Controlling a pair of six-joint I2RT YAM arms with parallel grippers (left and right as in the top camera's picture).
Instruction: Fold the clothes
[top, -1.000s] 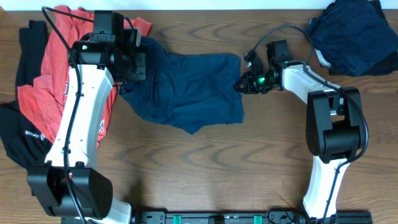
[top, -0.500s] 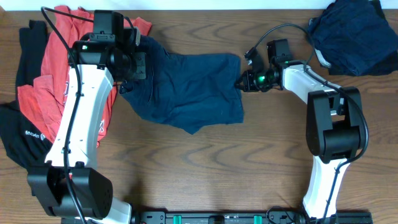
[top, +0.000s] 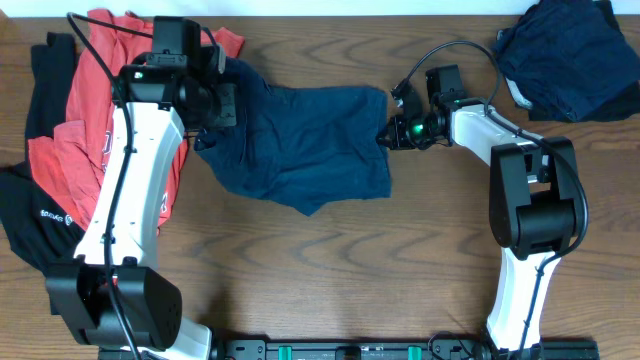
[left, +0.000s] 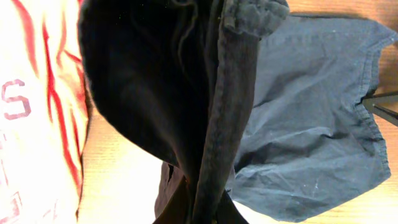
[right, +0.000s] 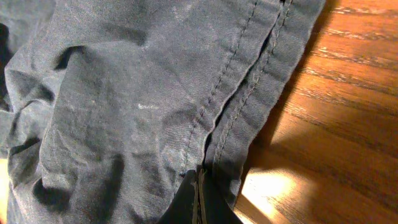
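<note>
Nearest the arm bases there's just the brown wooden table (top: 330, 290). Move up and here are the dark navy blue fabric shorts (top: 300, 150), mid-table, with their long axis running straight across, left to right, strung between the two arms. The right gripper (top: 388, 135) sits at the right-hand end, jaws pressed fully together, nipping the stitched leg hem (right: 249, 106) right where cloth meets wood. The left gripper (top: 218, 108) is clamped tight at the opposite end, with the thick waistband (left: 230, 118) lifted and hanging from it while the rest trails away flat. So each arm has its nearer end, and any fold looks set to run along that line, one end carried towards the other. Further out, a red fabric T-shirt (top: 60, 155) and a black garment (top: 25, 240) are heaped at the left, with a second dark blue bundle (top: 565, 60) in the far right corner.
</note>
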